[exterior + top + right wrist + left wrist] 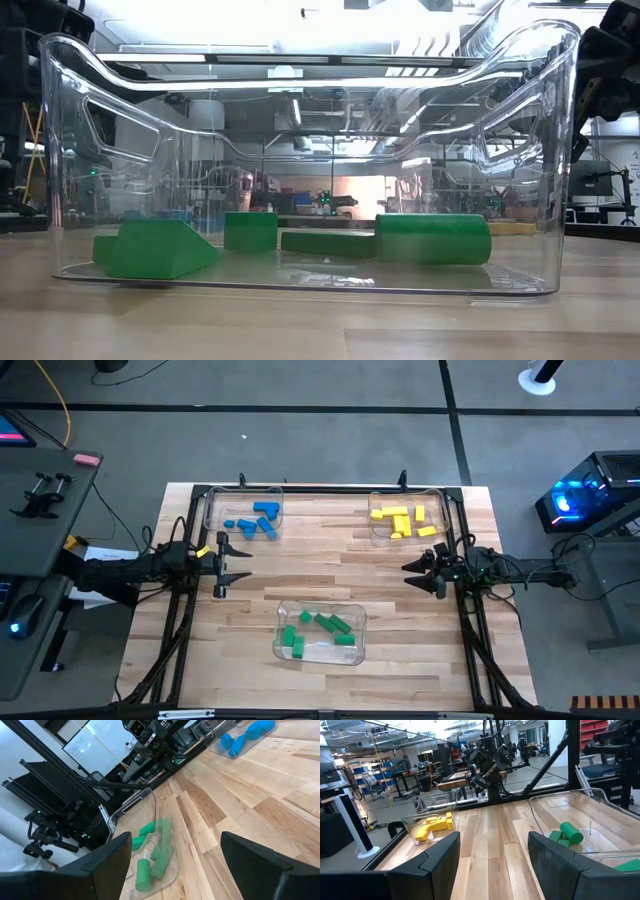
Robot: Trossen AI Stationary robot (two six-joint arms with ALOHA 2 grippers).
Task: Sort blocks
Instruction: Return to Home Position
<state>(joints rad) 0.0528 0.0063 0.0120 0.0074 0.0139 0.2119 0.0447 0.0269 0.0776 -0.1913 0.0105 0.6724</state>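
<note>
overhead, left gripper [233,565] and right gripper [415,573] hover released above plank table [320,575], cluttered workshop [395,770] behind.

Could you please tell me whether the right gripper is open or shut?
Open: the right gripper has its fingers wide apart, nothing between them. The left gripper waits at the table's left side, also open.

Open table [330,565] middle, seemingly wide gaps between left tray [208,515], right tray [440,510], front tray [320,652]
</note>
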